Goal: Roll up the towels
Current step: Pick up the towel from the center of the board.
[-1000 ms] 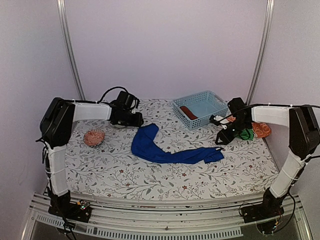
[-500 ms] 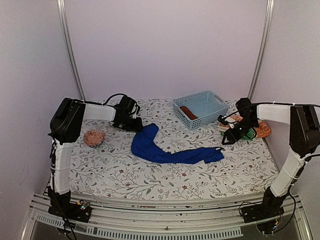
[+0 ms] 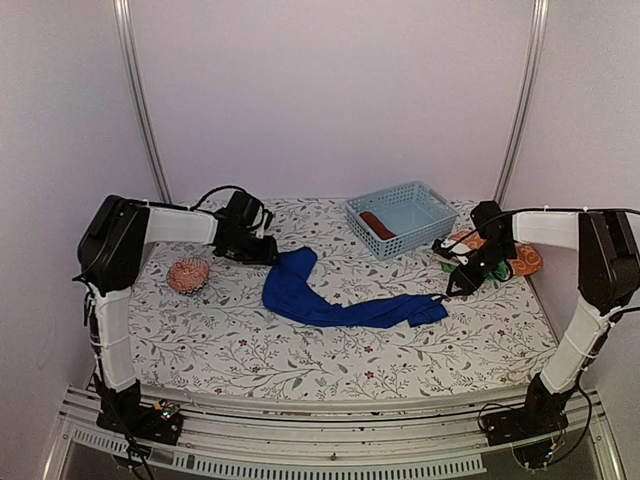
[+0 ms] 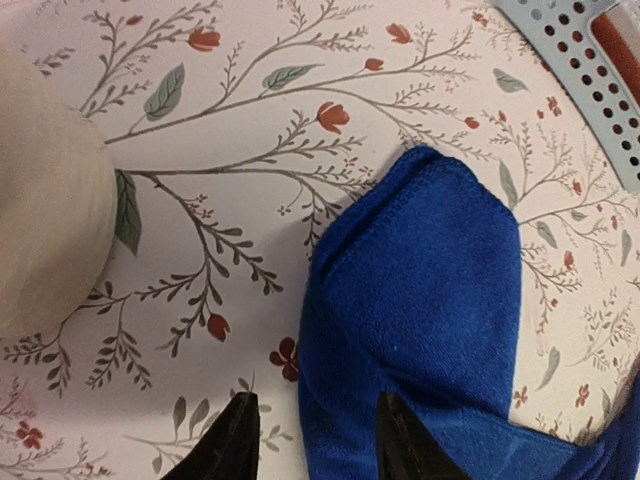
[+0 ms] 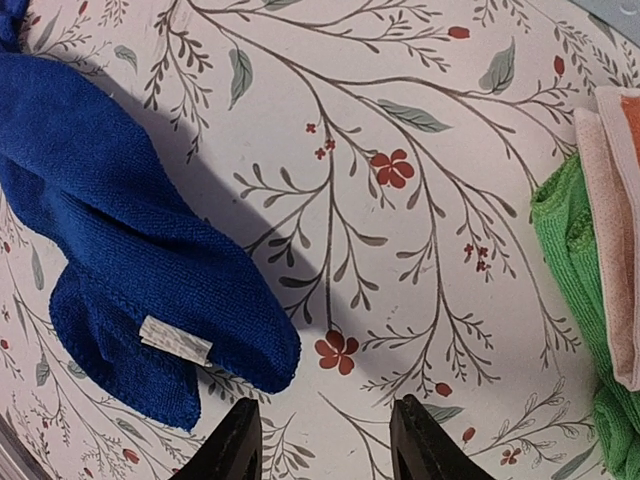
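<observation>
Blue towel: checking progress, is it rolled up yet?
No, the blue towel lies spread in a long, loose strip, not rolled.

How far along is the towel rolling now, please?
Seemingly done: a brown roll in the basket and a patterned roll at left. In hand: nothing; the left hand and right hand are open at the ends of the unrolled blue towel. Left: that, the green towel and orange towel.

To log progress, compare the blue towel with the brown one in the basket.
Colour: the blue towel is royal blue; the brown towel is rust. Pose: the blue one lies loose, stretched into a long twisted strip; the brown one is a short compact bundle, seemingly rolled. Place: the blue one is on the table; the brown one sits inside the basket. Both are small soft cloths.
</observation>
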